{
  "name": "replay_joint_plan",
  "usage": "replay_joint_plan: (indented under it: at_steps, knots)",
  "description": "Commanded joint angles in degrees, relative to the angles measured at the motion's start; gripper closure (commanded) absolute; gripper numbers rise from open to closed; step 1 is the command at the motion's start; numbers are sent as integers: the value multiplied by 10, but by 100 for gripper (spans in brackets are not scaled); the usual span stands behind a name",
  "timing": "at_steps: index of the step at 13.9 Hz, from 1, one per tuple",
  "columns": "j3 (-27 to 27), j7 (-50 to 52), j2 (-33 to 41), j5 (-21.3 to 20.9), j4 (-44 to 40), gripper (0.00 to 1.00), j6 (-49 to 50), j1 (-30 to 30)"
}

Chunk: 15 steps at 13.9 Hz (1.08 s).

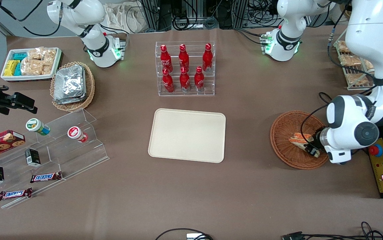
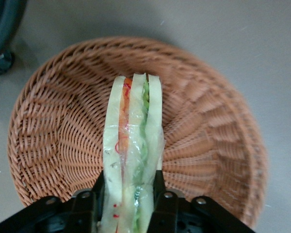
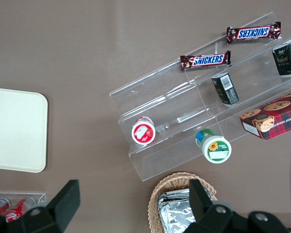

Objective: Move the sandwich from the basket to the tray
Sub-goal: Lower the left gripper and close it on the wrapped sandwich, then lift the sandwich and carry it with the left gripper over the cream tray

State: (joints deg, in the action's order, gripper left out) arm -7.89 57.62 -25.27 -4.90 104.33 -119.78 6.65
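Note:
The sandwich (image 1: pixel 300 138), a wedge of pale bread with orange and green filling in clear wrap, is over the reddish-brown wicker basket (image 1: pixel 284 133) toward the working arm's end of the table. My left gripper (image 1: pixel 311 146) is shut on the sandwich, one finger on each bread face. The left wrist view shows the sandwich (image 2: pixel 133 141) upright between the black fingers (image 2: pixel 161 194), with the basket (image 2: pixel 208 131) below it. I cannot tell whether the sandwich touches the basket floor. The cream-beige tray (image 1: pixel 187 139) lies bare at the table's middle, beside the basket.
A clear rack of red bottles (image 1: pixel 185 68) stands farther from the front camera than the tray. A clear stepped stand (image 1: pixel 51 146) with cups, boxes and chocolate bars, a tan basket of foil packets (image 1: pixel 72 85) and a white snack tray (image 1: pixel 31 63) lie toward the parked arm's end.

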Motion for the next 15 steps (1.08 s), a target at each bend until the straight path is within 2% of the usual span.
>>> replay_joint_plan:
  at_steps: [1, 4, 6, 8, 9, 12, 14, 15]
  knots:
    - [-3, -62, 50, -6, -49, 100, 96, -2]
    - [-42, -132, 51, -4, -197, 100, 272, -3]
    - [-94, -222, 48, -4, -249, 100, 318, -4]
    - [-136, -277, 48, -1, -250, 100, 319, -5]
    - [-176, -296, 44, -4, -247, 100, 317, -5]
    - [-286, -289, -25, -8, -247, 100, 293, -8]
    - [-295, -240, -73, -25, -247, 100, 227, -71]
    - [-295, -211, -99, -49, -246, 100, 194, -95]
